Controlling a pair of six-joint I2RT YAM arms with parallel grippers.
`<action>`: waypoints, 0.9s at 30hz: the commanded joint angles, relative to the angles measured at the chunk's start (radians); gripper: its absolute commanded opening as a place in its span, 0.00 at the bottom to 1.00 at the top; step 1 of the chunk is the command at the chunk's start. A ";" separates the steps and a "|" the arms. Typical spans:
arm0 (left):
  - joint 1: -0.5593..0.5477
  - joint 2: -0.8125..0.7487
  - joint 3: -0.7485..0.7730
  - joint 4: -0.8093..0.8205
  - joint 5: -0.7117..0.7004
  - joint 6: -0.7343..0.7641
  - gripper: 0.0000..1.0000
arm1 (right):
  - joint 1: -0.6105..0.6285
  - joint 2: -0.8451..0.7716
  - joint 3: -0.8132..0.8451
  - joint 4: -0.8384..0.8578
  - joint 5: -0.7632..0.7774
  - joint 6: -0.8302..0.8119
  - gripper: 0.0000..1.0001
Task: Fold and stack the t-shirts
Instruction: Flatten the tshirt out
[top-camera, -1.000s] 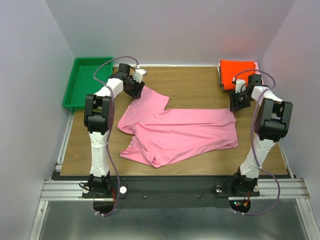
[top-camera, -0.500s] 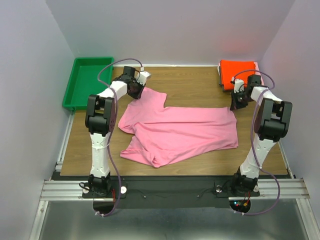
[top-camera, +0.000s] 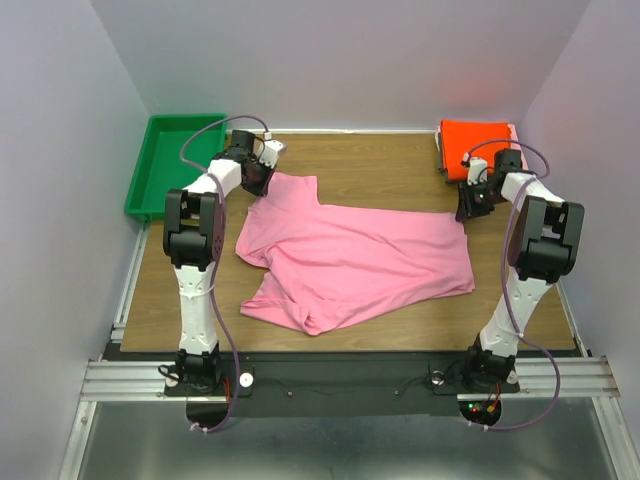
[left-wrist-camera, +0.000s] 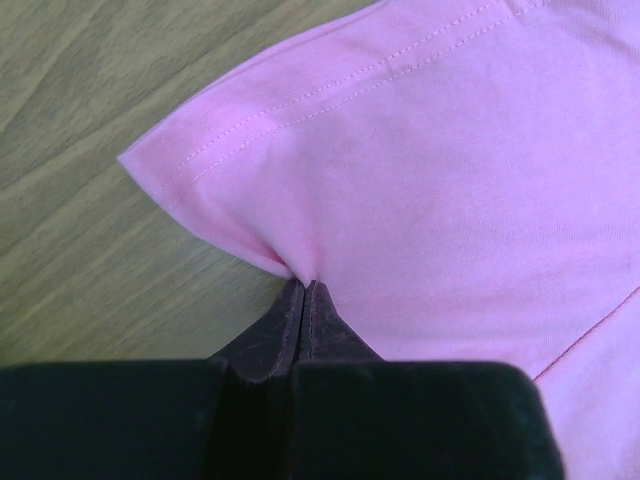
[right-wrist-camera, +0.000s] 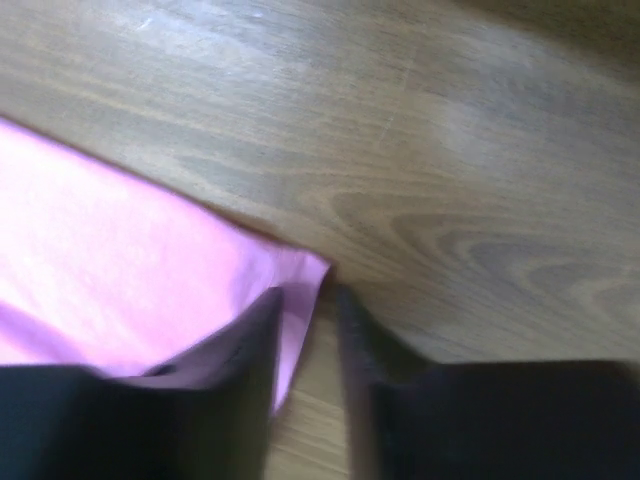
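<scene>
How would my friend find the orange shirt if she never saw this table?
Look at the far right corner of the wooden table, just beyond the right gripper. A folded orange-red t-shirt lies there. It is the only bright orange thing; the pink t-shirt is spread out mid-table.

One pink t-shirt (top-camera: 360, 255), one stack of t-shirts with orange on top (top-camera: 478, 140) — one tray (top-camera: 170, 165).

A spread t-shirt (top-camera: 350, 262) lies across the middle of the table (top-camera: 385, 168). A stack of folded t-shirts (top-camera: 475, 145) sits in the far right corner; a tray (top-camera: 165, 165) lies beside the far left corner.
</scene>
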 joint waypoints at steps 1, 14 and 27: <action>0.002 -0.042 0.042 -0.028 0.013 0.013 0.00 | 0.009 -0.027 0.053 -0.011 -0.008 0.038 0.50; 0.003 -0.031 0.039 -0.024 0.028 0.006 0.00 | 0.031 0.035 0.079 0.000 -0.036 0.093 0.66; 0.006 -0.072 -0.041 -0.019 0.029 0.006 0.00 | 0.092 0.013 -0.037 0.049 0.081 0.038 0.01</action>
